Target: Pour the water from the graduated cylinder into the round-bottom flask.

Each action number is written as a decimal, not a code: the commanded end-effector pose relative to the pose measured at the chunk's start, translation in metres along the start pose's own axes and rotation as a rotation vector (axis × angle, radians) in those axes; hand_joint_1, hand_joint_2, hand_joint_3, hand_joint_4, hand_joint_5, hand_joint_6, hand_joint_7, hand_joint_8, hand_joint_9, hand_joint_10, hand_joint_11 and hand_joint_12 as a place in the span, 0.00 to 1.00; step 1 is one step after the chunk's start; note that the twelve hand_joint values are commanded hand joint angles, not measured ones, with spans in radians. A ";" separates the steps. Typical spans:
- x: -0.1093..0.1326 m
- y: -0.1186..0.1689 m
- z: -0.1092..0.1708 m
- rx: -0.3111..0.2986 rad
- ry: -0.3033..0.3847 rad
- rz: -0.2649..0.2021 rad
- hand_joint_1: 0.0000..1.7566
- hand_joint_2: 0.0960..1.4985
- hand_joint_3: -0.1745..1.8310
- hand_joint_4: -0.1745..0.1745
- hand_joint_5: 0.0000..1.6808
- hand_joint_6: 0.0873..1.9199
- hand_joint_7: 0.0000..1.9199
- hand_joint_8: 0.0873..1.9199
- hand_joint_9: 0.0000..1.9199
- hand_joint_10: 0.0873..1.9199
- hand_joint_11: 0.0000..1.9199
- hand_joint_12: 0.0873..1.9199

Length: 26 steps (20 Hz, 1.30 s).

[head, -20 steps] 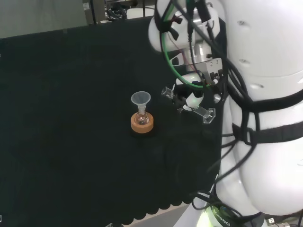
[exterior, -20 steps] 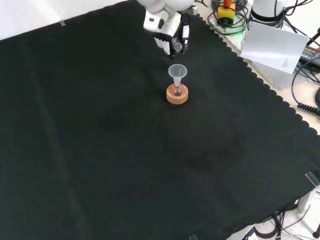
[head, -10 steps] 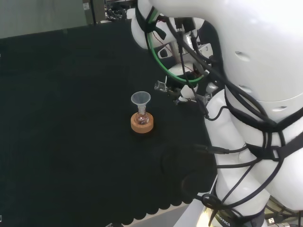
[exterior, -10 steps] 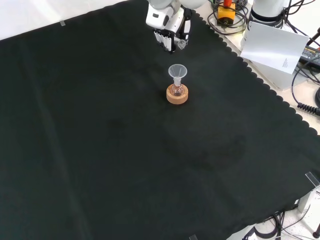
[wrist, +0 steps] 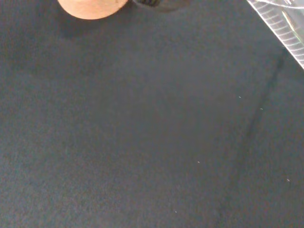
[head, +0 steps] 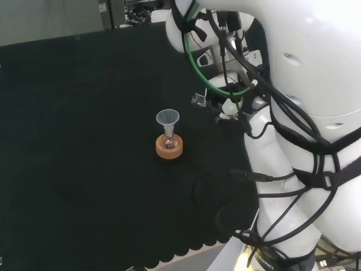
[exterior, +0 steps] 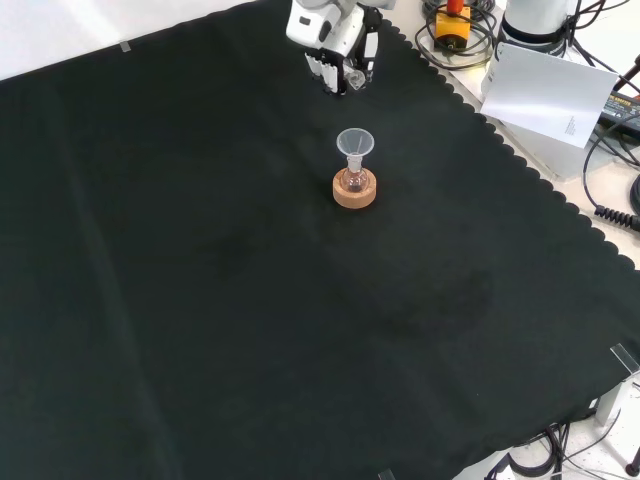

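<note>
A small round-bottom flask (head: 168, 141) (exterior: 352, 181) sits on a cork ring (head: 169, 151) (exterior: 354, 194) with a clear funnel (head: 167, 118) (exterior: 354, 143) in its neck. The hand (head: 227, 105) (exterior: 336, 52) hovers above the cloth, right of the flask in the head view and beyond it in the front view. Its fingers are curled round a clear graduated cylinder (head: 198, 100) (exterior: 355, 78) that lies nearly level, mouth toward the funnel but short of it. The wrist view catches the cork ring's edge (wrist: 90, 7) and part of the cylinder's scale (wrist: 283, 29). Its contents cannot be made out.
Black cloth (exterior: 300, 330) covers the bench, with a scalloped edge at the front view's right. Beyond that edge lie cables and a white sheet (exterior: 548, 92). The arm's white links (head: 316, 130) stand at the head view's right.
The hand with the cylinder has drawn back from the funnel, higher in the front view. The arm's links have swung in the head view. Flask and funnel have not moved.
</note>
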State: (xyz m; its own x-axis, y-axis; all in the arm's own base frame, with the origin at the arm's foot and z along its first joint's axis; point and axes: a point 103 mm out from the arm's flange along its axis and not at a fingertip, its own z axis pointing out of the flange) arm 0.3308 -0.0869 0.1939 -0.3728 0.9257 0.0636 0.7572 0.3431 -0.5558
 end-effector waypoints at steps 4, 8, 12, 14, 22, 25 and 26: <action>0.030 0.023 -0.020 0.082 -0.071 -0.023 0.66 0.73 0.08 0.00 0.60 0.49 0.65 0.13 0.74 0.00 0.68 0.34; 0.032 0.028 -0.021 0.100 -0.078 -0.018 0.66 0.73 0.08 0.00 0.60 0.49 0.65 0.13 0.75 0.00 0.68 0.34; 0.032 0.030 -0.022 0.118 -0.091 0.000 0.66 0.73 0.08 0.00 0.60 0.49 0.65 0.13 0.75 0.00 0.68 0.34; 0.032 0.032 -0.023 0.134 -0.094 0.013 0.66 0.73 0.08 0.00 0.60 0.49 0.65 0.13 0.75 0.00 0.68 0.34; 0.034 0.037 -0.030 0.149 -0.107 0.036 0.66 0.73 0.08 0.00 0.59 0.49 0.65 0.13 0.75 0.00 0.68 0.33; 0.035 0.038 -0.033 0.157 -0.119 0.047 0.66 0.73 0.08 0.00 0.59 0.50 0.65 0.13 0.75 0.00 0.68 0.33; 0.036 0.038 -0.033 0.161 -0.124 0.050 0.66 0.73 0.08 0.00 0.59 0.50 0.65 0.13 0.75 0.00 0.68 0.33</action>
State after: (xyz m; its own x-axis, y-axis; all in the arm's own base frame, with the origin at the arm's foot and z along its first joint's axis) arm 0.3533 -0.0339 0.1874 -0.4279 0.9038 -0.0026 0.6665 0.3136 -0.6764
